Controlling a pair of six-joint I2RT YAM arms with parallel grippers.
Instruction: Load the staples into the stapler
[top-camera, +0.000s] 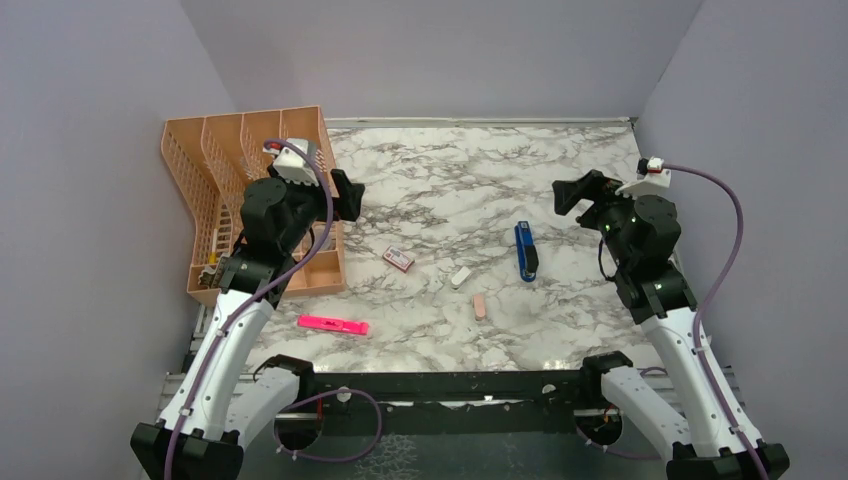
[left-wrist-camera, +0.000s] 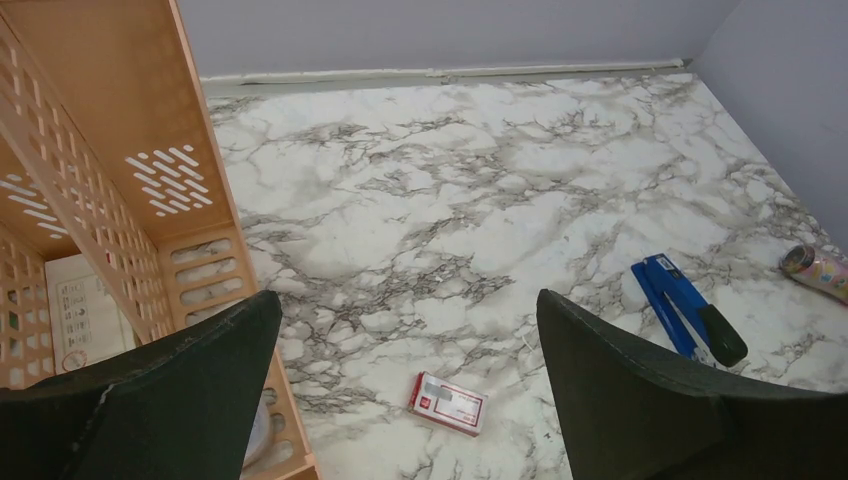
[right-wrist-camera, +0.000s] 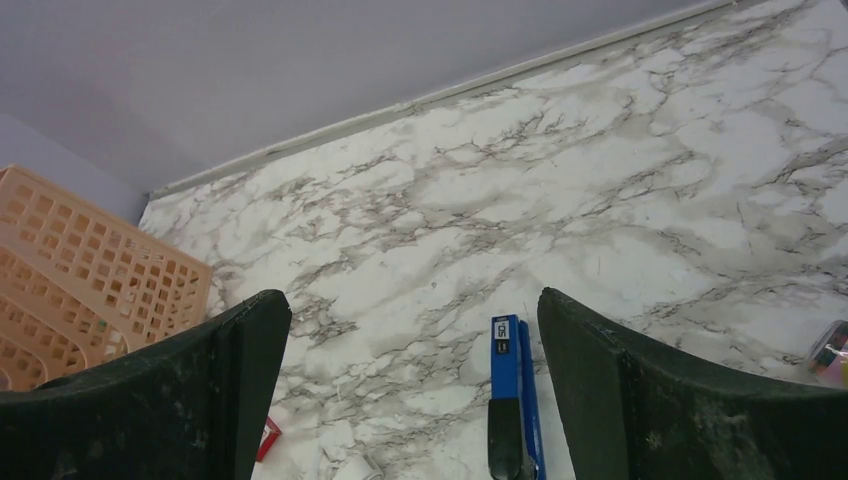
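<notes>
Stapler (top-camera: 526, 252) is lying flat on the marble worktop (top-camera: 450, 170), a bit right of centre, with its long side pointing away from the arm bases and nothing touching it. The staples box (top-camera: 399, 258), red and white, is sitting well apart from it to the left, nearer the orange organizer (top-camera: 230, 170). A white capsule piece (top-camera: 460, 277) and a peach-pink piece (top-camera: 480, 305) are lying between the two, slightly closer to the bases, and a pink highlighter (top-camera: 333, 325) is resting near the front left.

The left end effector (top-camera: 345, 195) is hovering beside the organizer with its jaws spread wide, gripping nothing; its wrist view is showing the box low between the fingers (left-wrist-camera: 200, 390). The right end effector (top-camera: 575, 195) is hanging over the right side of the worktop, also spread wide and empty, with the stapler showing between its fingers (right-wrist-camera: 640, 400).
</notes>
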